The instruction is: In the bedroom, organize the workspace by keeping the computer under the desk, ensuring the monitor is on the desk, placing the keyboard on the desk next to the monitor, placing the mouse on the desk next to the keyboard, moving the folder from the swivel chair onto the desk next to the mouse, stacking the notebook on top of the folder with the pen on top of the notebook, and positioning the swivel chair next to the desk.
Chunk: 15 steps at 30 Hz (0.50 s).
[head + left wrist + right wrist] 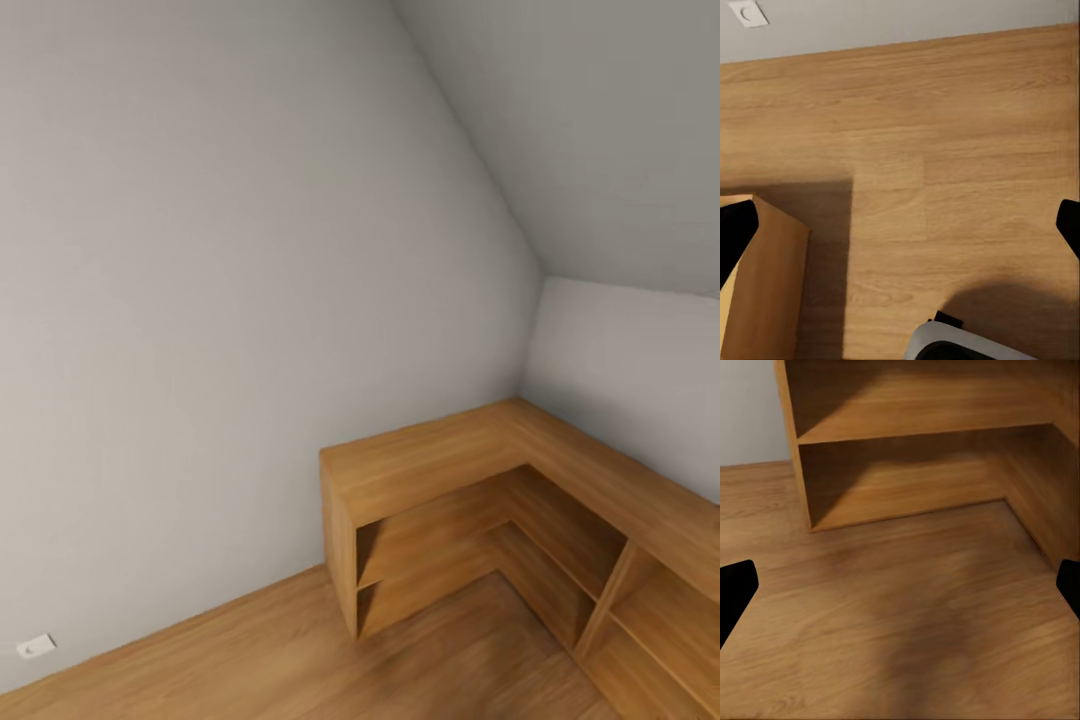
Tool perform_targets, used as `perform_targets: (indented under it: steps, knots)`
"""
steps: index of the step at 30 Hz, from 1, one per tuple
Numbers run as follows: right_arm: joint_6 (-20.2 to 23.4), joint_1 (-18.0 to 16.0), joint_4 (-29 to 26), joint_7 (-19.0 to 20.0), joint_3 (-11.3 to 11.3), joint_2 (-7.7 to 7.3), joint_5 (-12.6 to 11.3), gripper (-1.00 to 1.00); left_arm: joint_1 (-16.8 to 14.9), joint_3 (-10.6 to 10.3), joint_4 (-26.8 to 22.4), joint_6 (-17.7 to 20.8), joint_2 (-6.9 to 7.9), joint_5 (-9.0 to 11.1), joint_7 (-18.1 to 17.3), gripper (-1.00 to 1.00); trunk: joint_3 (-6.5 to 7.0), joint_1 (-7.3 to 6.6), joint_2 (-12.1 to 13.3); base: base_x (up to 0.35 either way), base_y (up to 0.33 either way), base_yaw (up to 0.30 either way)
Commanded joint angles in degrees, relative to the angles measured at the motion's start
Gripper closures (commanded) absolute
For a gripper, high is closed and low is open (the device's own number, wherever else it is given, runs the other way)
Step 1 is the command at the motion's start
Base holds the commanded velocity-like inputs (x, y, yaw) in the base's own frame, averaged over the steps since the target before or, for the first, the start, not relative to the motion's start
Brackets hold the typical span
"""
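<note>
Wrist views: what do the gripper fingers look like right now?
Both wrist views show plain black fingertips at the picture's two side edges, smooth, unmarked, with angled ends. No cables or labels show on them. A rounded white-and-black robot part sits below the left gripper.

Corner shelf unit (430,470) stands on the floor (300,650) (against both walls), outlet (36,646) leftward.

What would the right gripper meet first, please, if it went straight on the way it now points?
Most likely the bare wooden floor in front of the corner shelf unit; nothing lies between the open jaws, though depth is uncertain.
</note>
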Motion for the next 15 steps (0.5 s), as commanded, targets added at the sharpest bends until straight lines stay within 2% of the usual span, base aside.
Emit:
perform_targets:
  steps: [1, 6, 15]
  knots:
    - [-0.2, 0.0, 0.1, 0.0, 0.5, 0.04, -0.5, -1.00, 0.0, -0.5, 0.0, -0.1, -0.01, 0.2, 0.3, -1.00, -0.02, 0.05, 0.0, 0.313, 0.000, -0.279]
    - [-0.2, 0.0, 0.1, 0.0, 0.5, 0.04, -0.5, -1.00, 0.0, -0.5, 0.0, 0.0, -0.01, 0.2, 0.3, -1.00, -0.02, 0.05, 0.0, 0.233, 0.000, -0.279]
    - [0.0, 0.0, 0.1, 0.0, 0.5, 0.07, -0.6, -1.00, 0.0, -0.5, 0.0, -0.1, -0.01, 0.2, 0.3, -1.00, -0.02, 0.05, 0.0, 0.051, 0.000, -0.280]
